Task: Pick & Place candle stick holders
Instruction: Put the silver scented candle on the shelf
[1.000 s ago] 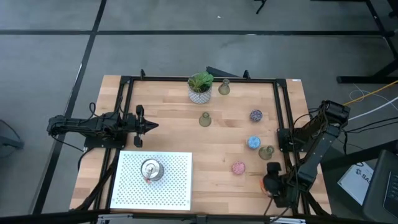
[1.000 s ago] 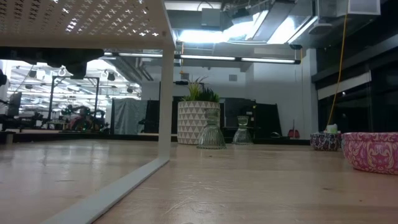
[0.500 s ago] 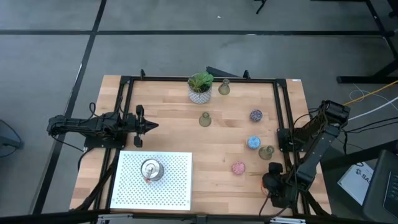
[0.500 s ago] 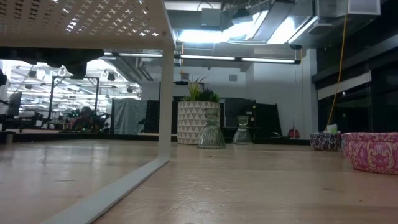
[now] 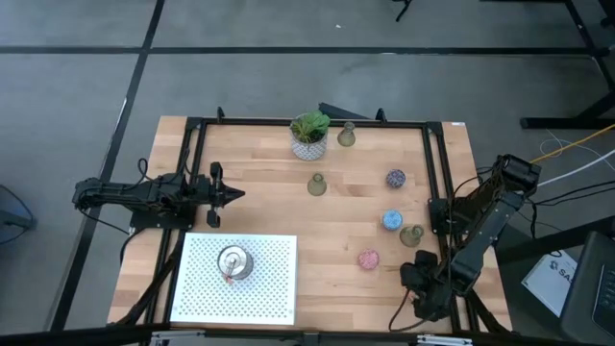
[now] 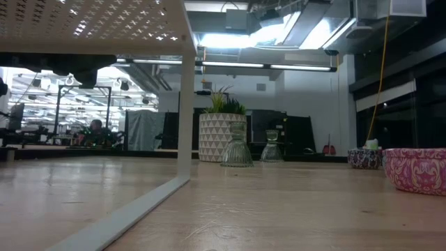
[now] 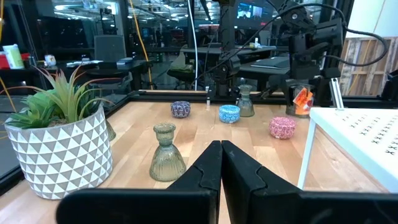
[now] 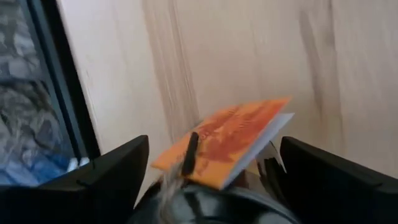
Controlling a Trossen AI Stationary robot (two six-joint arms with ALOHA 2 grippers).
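Grasping looks like the step in hand: well across the table (image 5: 269, 207) from the jaws stands the white perforated tray (image 5: 274, 293), one silver holder (image 5: 233, 261) already on it. The right gripper (image 5: 415, 278) has its jaws spread fairly wide around a second shiny holder (image 8: 211, 208), just starting to close on it. Lift it clear of the tray's edge and set it down gently. Its orange tag (image 8: 227, 140) juts forward beyond the fingertips; the holder's long axis I cannot tell. The left gripper (image 7: 221, 165) waits, jaws pressed together.

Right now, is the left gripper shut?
Yes. In the left wrist view the left gripper has its two dark fingers pressed together, holding nothing.
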